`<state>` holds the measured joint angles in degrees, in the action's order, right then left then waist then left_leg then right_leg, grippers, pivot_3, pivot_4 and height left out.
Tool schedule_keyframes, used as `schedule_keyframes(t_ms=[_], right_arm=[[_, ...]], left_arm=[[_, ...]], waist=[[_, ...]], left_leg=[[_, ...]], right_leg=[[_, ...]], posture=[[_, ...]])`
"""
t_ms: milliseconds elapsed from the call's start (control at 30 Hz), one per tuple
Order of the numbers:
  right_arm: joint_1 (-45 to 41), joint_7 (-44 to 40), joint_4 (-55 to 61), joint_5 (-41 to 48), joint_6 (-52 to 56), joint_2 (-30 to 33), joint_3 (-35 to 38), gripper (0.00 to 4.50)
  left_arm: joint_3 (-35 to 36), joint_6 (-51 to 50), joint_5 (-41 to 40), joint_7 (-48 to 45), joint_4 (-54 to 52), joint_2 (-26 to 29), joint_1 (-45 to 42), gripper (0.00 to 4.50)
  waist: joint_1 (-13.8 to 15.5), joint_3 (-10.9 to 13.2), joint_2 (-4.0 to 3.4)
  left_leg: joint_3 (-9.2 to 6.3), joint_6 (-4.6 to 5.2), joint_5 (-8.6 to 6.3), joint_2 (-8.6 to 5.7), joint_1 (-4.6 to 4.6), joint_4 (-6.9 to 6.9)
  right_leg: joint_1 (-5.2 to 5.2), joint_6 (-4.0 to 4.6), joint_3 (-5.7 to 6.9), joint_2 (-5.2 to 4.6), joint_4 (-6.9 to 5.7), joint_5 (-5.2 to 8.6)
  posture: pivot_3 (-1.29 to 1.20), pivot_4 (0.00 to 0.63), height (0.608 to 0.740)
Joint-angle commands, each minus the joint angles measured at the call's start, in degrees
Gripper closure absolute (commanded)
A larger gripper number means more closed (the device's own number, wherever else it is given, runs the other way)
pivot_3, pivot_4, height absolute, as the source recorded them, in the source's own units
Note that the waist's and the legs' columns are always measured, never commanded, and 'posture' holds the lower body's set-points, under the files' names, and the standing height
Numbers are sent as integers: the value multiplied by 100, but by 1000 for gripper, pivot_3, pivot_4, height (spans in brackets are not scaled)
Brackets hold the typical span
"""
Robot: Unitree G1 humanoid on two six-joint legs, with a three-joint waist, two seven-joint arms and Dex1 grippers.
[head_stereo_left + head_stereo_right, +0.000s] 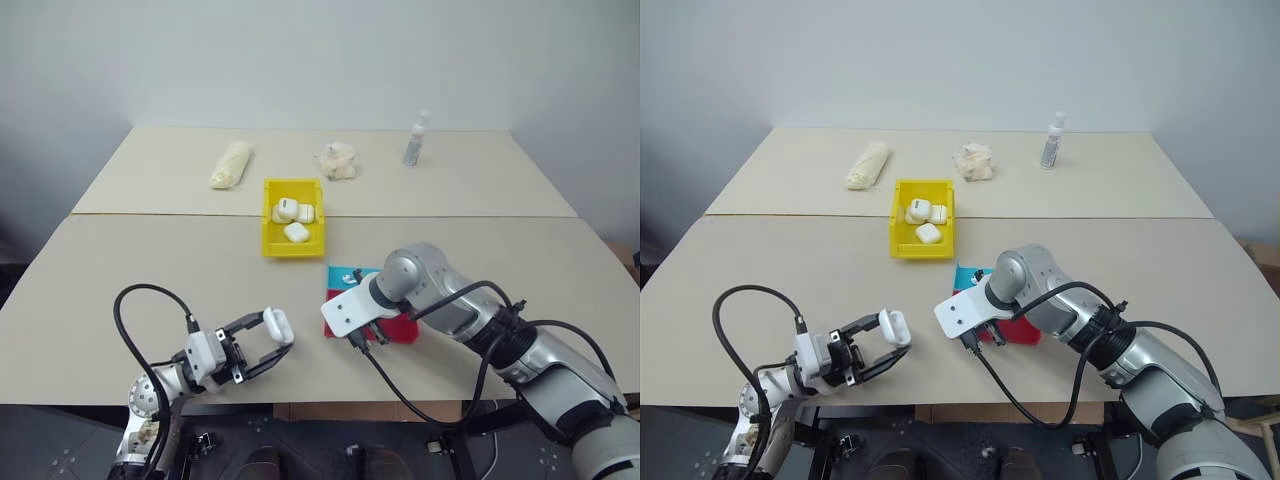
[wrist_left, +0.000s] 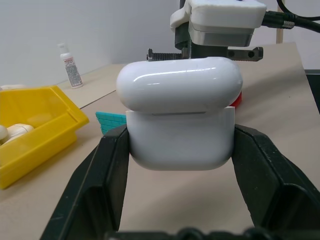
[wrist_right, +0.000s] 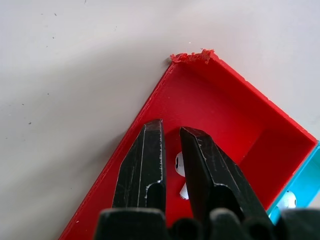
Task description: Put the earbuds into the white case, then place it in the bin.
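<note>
Step in hand is earbud pickup: right gripper (image 3: pixel 172 145), fingers nearly together, apparently pinching an earbud (image 3: pixel 179 164) inside the red tray compartment (image 3: pixel 220 107), while left gripper (image 2: pixel 175 155) clamps the white case (image 2: pixel 180 112) beside the tray, lid ajar; next: lift bud, seat it in case.

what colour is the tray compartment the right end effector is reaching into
Red; the tray compartment around the right end effector shows best in the right wrist view.
</note>
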<state>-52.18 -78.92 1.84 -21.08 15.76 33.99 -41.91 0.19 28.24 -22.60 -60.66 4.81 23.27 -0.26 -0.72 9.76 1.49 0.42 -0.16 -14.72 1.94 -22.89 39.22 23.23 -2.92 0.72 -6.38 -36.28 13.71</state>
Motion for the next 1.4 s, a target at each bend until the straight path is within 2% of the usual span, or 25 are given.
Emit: schedule_keyframes(t_ms=[33,267,467,567,633,1400], right_arm=[[37,-89,414,126,133,-32,280,3634],[-33,-268,1090,312,638,105,663,3634],[34,-162,1155,148,468,375,826,3634],[50,-124,1102,63,540,415,793,3053],[40,-92,1012,-4,583,402,760,2424],[-202,-74,-316,-416,-89,-119,367,2424]], left_arm=[[42,-56,-69,10,-185,98,11,1743],[37,-150,-14,25,-117,166,-60,1743],[20,-199,6,-12,-20,223,-141,1743],[-7,-215,53,8,30,201,-208,1743],[-24,-224,77,23,39,187,-229,1743],[9,-182,266,247,-162,228,31,1743]], waist=[[1,0,0],[1,0,-1],[2,1,-1],[2,1,-1],[-3,1,-1],[-6,1,-1]], left_leg=[[0,0,0,0,0,0],[-1,0,0,1,0,0],[-1,0,0,0,0,0],[-1,0,0,0,0,0],[-1,0,0,0,0,0],[0,0,0,0,0,-2]], right_leg=[[0,0,0,1,0,0],[1,0,1,1,0,0],[0,0,1,1,-1,0],[0,0,1,1,1,0],[0,0,1,1,0,0],[1,0,1,2,0,0]], posture=[[0,150,740],[0,150,740],[0,150,740],[0,150,740],[0,150,740],[0,150,740]])
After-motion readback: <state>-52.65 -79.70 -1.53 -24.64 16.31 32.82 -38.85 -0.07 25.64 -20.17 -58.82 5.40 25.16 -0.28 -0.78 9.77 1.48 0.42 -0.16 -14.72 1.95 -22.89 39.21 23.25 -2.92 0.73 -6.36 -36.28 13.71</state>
